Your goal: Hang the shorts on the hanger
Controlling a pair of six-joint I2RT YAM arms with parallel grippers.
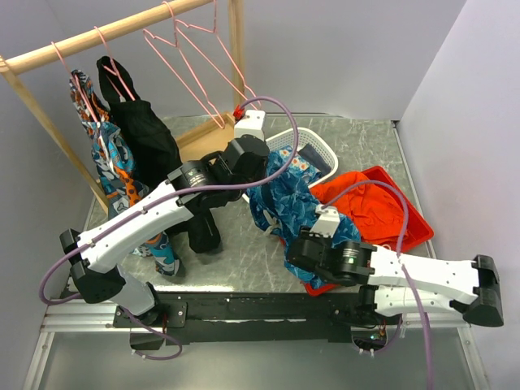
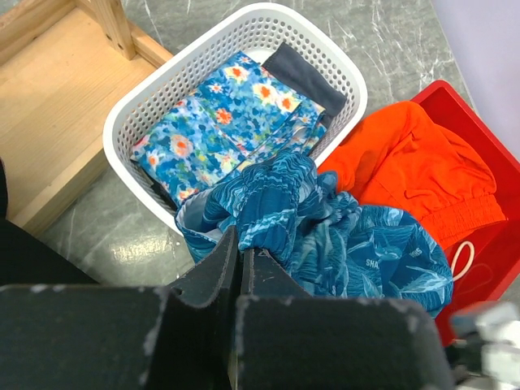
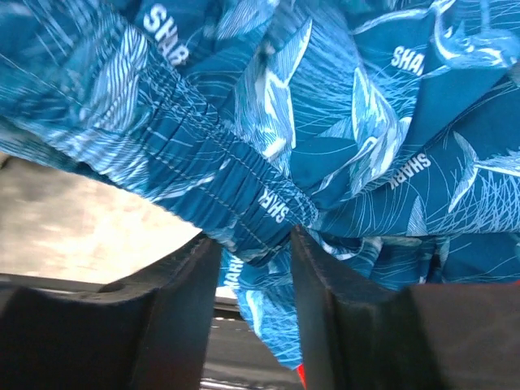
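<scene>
The teal-blue leaf-print shorts (image 1: 280, 199) hang bunched above the table between both arms. My left gripper (image 1: 266, 162) holds their upper edge over the basket; in the left wrist view its fingers (image 2: 219, 260) are pressed together on a fold of the shorts (image 2: 341, 244). My right gripper (image 1: 302, 236) is at the lower end of the shorts. In the right wrist view it (image 3: 252, 244) stands open, a finger on each side of the gathered waistband (image 3: 244, 179). Empty pink wire hangers (image 1: 184, 80) hang from the wooden rail at the back.
A white basket (image 2: 142, 101) holds a blue flowered cloth (image 2: 227, 122). To its right an orange-red garment (image 2: 414, 162) lies in a red tray (image 1: 414, 223). A black garment (image 1: 146, 138) and a patterned one (image 1: 110, 158) hang on the rail. The wooden rack base (image 2: 49, 106) lies at the back left.
</scene>
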